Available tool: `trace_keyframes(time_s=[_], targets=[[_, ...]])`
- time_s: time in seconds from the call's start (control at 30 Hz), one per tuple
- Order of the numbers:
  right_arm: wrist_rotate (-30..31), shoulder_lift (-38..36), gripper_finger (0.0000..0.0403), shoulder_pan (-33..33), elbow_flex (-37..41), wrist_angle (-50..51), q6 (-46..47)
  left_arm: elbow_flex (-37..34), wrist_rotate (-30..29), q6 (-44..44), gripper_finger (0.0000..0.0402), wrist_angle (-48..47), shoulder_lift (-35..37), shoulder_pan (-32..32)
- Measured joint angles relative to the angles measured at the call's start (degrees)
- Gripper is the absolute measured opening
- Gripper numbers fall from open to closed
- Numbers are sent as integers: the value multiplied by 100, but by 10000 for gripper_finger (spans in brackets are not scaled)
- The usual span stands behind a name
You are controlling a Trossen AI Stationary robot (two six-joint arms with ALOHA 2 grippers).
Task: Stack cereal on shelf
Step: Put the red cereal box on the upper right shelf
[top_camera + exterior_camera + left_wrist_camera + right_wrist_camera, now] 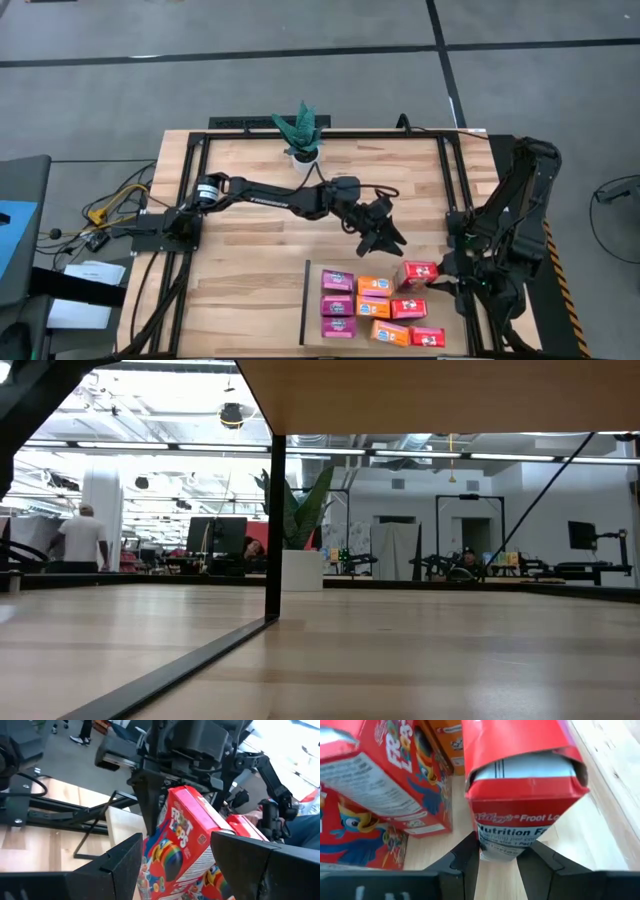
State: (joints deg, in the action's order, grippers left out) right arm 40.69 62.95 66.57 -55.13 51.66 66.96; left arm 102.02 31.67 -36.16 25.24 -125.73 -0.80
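While the right gripper (pixel 437 272) is pinching a red cereal box (pixel 418 272) between its two dark fingers (pixel 465 862), jaws narrowed onto the carton's end, that box is sitting at the right edge of the shelf (pixel 315 300), touching the cluster. Beside it, purple boxes (pixel 338 281), orange boxes (pixel 373 288) and more red ones (pixel 408 308) are lying on the light panel. Further out, the left gripper (pixel 380 238) is hovering above the table just behind the boxes, jaws parted and holding nothing. At the back edge, a potted plant (pixel 302 135) is standing.
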Motion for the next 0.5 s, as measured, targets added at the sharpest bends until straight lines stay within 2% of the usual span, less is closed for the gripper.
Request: trace_keyframes(time_s=[0.17,0.4,0.5], targets=[[-77,4,167,7,0,-49,-15,0,-62,-9,224,2,0,11],[-320,6,245,7,0,-79,2,0,-93,-118,224,134,0,7],[-341,-1,263,2,0,-116,4,0,-97,-161,224,190,7,7]])
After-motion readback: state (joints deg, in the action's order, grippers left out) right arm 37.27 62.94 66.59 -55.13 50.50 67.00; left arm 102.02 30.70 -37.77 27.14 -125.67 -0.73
